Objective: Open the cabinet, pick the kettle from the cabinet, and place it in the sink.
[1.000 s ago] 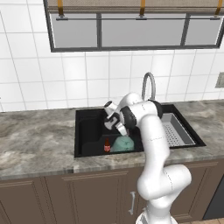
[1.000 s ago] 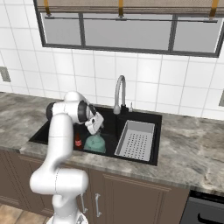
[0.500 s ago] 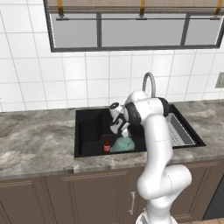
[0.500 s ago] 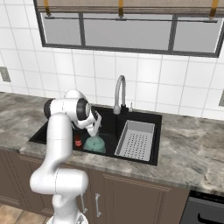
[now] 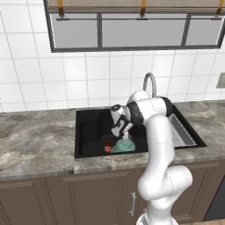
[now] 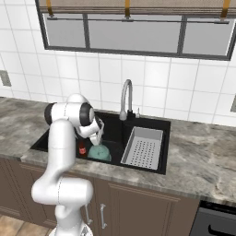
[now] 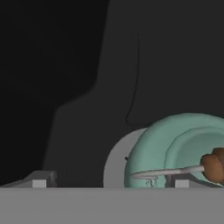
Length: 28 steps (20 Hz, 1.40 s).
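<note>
The grey marbled counter (image 5: 35, 140) ran across both base views, with the black sink (image 5: 90, 132) recessed into it and a curved silver faucet (image 5: 150, 83) at the basin's 12 o'clock edge. A grey perforated drainer (image 6: 144, 148) filled the basin's 3 o'clock side. The white arm (image 5: 156, 145) bent over the sink, its gripper (image 5: 125, 134) hanging just above the kettle (image 5: 123, 146). The kettle stood upright on the basin floor near the front wall: small, rounded, teal-green, with a thin pale arched handle topped by a brown knob. In the hand view it lay at 4 o'clock (image 7: 175, 151), free of both fingertips (image 7: 39, 180), which stood wide apart. A small red bottle (image 5: 107, 145) stood just beside the kettle at its 9 o'clock.
</note>
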Available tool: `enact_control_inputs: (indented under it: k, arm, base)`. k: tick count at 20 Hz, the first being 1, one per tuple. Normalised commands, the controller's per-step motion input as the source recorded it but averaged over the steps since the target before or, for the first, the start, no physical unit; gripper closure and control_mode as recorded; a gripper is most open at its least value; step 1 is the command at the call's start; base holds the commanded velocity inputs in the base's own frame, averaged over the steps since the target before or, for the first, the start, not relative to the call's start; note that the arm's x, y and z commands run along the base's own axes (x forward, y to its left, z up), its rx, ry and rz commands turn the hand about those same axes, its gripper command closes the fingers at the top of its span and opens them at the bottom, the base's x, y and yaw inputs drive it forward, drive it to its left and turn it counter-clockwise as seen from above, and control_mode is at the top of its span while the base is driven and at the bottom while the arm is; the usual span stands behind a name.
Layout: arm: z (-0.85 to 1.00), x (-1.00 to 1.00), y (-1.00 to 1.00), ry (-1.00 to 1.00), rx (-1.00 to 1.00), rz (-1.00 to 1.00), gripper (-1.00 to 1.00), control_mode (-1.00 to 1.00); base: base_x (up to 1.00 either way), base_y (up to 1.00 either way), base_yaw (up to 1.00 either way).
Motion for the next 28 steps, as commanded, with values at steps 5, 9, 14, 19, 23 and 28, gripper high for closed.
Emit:
enact_control_inputs:
  k: [5, 9, 14, 19, 23, 28]
  arm:
    - [0.0, -0.02, 0.24, 0.0, 0.0, 0.02, -1.0, -1.0]
    - [0.0, 0.0, 0.21, 0.0, 0.0, 0.14, -1.0, -1.0]
    - [-0.02, 0.0, 0.18, 0.02, 0.0, 0.27, -1.0, -1.0]
    - [-0.01, 0.0, 0.14, 0.01, 0.0, 0.3, -1.0, -1.0]
    - [0.0, -0.02, 0.06, 0.01, 0.0, 0.35, -1.0, -1.0]
    - [0.0, -0.05, 0.11, 0.06, 0.0, 0.35, -1.0, -1.0]
  base:
    - [0.0, 0.0, 0.0]
    - [0.0, 0.0, 0.0]
    - [0.0, 0.0, 0.0]
    - [0.0, 0.0, 0.0]
    - [0.0, 0.0, 0.0]
    - [0.0, 0.0, 0.0]
